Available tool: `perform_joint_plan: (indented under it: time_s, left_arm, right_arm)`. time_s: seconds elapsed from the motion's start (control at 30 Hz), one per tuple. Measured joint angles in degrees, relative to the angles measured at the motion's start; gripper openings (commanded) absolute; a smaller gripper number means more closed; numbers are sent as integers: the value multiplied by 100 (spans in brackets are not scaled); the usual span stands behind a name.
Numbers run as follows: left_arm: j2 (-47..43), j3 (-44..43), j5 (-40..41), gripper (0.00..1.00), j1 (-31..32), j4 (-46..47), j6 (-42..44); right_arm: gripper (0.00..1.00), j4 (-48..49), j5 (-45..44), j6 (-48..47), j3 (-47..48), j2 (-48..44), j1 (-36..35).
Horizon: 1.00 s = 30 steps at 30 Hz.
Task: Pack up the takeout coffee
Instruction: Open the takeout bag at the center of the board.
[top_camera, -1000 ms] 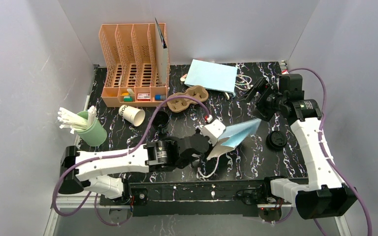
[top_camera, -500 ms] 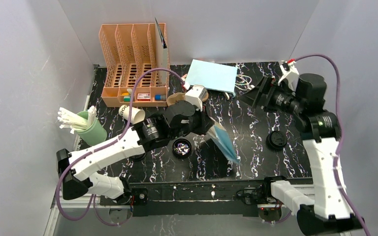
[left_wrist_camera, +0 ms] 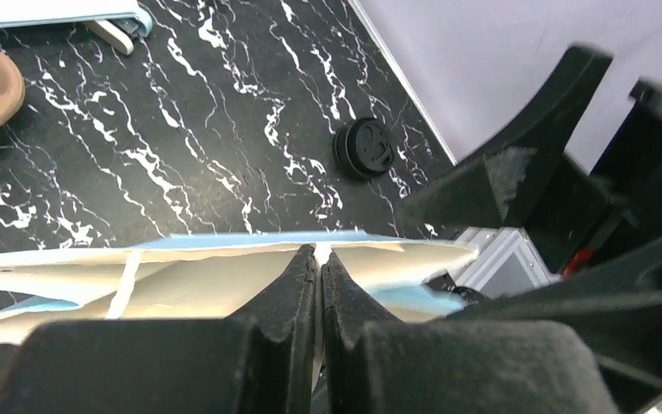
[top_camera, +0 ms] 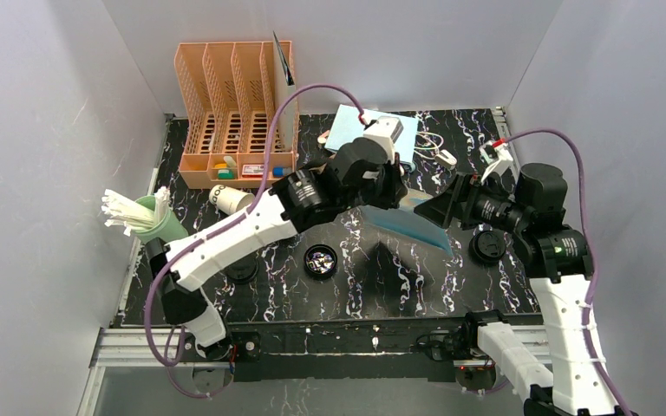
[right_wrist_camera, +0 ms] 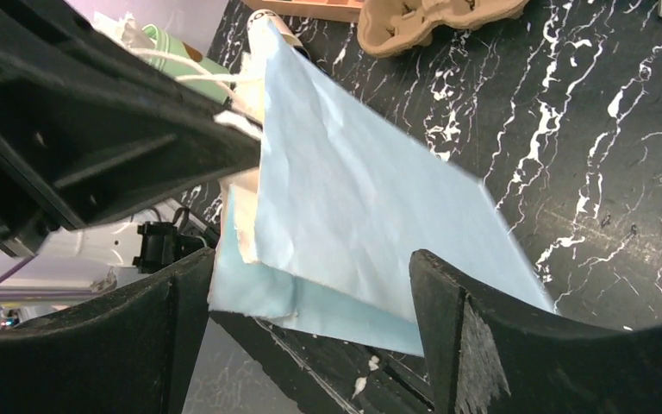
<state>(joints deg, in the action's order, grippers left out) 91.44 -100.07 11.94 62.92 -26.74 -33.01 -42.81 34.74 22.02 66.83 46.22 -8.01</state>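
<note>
Pinching the light-blue paper bag (left_wrist_camera: 224, 267), the left gripper (left_wrist_camera: 317, 256) holds it aloft — right gripper (right_wrist_camera: 310, 263) spread wide, bag's edge between its jaws.

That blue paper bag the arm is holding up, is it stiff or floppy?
Probably floppy: the blue paper bag hangs with soft creases from the left tool, which pinches only its edge. It is likely very light, since that thin pinch carries it. It might tear if tugged hard.
</note>
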Motion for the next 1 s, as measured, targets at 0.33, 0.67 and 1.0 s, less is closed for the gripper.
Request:
perform_joint_plan:
  time_s: [0.33,0.67,1.0]
  left_arm:
    - [588,-1191,-22,0,-199,-802,-15]
    - [455,-1368,107,0,-472,-1038,-57]
    - [142,-1303,-511,0,-472,-691,-415]
  right_arm:
    - [98,195,-1307,334,-785,-951,-4]
    - [97,636,-2251,688,-2015,-1926,-4]
    - [98,1856,-2050,1775,-3032,-1482,-4]
